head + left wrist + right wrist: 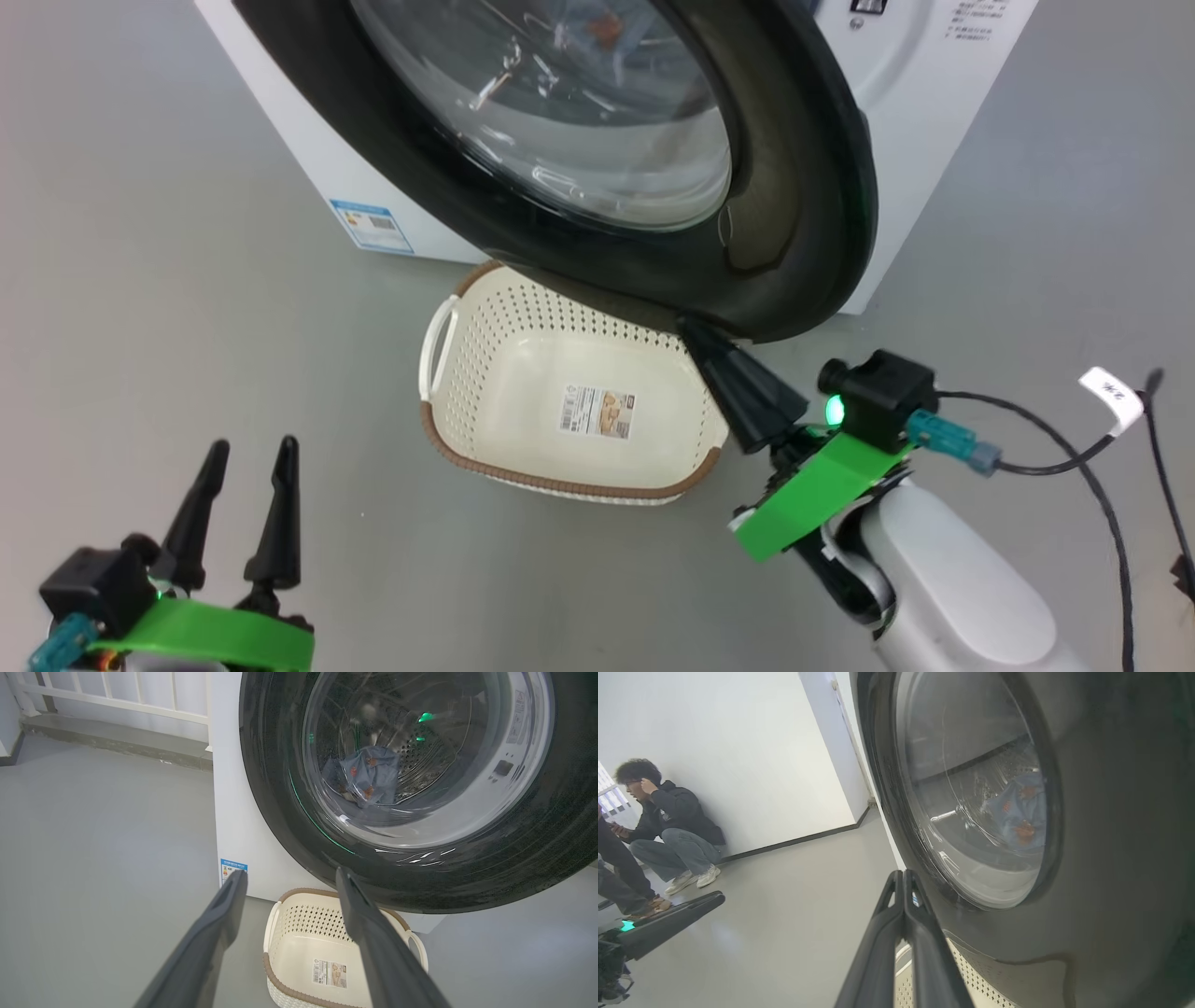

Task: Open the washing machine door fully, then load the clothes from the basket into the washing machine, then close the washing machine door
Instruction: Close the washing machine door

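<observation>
Spread wide and holding nothing, the left gripper hangs over the grey floor at the lower left of the head view. The right gripper has its two dark fingers pressed together on nothing, their tip against the lower edge of the washing machine door.

The round, glossy black door faces the robot, and its bulging glass porthole catches ceiling reflections. Whether it is latched cannot be told. Through the glass, a light blue garment with orange prints lies crumpled in the perforated steel drum.

The cream basket sits empty on the floor just in front of the white washing machine, partly under the door's lower rim. In the head view its long axis runs left to right, with a white handle at the left end. A sticker on its bottom is too small to read, as is the blue label low on the washer's front. A white tag on the right arm's cable bears illegible marks.

In the right wrist view, a person in a dark top and jeans squats against the white wall.
</observation>
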Controlling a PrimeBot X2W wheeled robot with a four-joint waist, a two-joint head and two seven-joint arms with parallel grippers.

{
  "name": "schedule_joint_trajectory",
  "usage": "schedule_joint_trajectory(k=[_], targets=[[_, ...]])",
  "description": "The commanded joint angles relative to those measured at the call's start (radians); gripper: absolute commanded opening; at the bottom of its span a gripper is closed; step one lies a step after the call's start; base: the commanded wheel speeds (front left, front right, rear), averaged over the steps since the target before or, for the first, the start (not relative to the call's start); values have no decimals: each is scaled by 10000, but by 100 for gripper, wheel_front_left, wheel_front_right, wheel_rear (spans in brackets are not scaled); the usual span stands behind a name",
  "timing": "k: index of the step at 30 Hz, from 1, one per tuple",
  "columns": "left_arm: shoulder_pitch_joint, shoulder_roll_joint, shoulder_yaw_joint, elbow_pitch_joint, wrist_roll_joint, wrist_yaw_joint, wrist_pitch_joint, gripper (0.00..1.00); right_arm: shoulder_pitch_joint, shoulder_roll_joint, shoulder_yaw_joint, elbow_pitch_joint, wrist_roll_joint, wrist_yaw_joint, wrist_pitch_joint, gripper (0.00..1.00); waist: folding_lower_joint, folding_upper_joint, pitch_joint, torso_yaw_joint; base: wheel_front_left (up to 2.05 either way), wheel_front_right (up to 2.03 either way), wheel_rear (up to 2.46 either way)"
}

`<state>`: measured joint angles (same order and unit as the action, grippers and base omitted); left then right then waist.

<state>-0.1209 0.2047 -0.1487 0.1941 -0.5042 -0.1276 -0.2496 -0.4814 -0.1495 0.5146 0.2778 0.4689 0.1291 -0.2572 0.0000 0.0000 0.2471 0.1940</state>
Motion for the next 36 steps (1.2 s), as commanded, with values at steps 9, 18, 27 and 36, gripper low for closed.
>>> schedule_joint_trajectory(k=[9, 18, 27, 36], targets=[[-748, 356, 254, -279, -235, -31, -122, 100, -335, 270, -984, 272, -315, 16, -46, 0, 0, 0, 646, -16, 0, 0, 0], [-978, 456, 200, -307, -308, -31, -122, 100, -531, 399, -2144, 172, -629, 16, -46, 0, 0, 0, 1005, -50, 0, 0, 0], [-1240, 482, 109, -418, -363, -31, -122, 100, -971, 520, -3035, -9, -882, 16, -46, 0, 0, 0, 1428, -32, 0, 0, 0], [-1564, 472, -49, -489, -412, -31, -122, 100, -1763, 586, -3620, 154, -1051, 16, -46, 0, 0, 0, 1799, 119, 0, 0, 0]])
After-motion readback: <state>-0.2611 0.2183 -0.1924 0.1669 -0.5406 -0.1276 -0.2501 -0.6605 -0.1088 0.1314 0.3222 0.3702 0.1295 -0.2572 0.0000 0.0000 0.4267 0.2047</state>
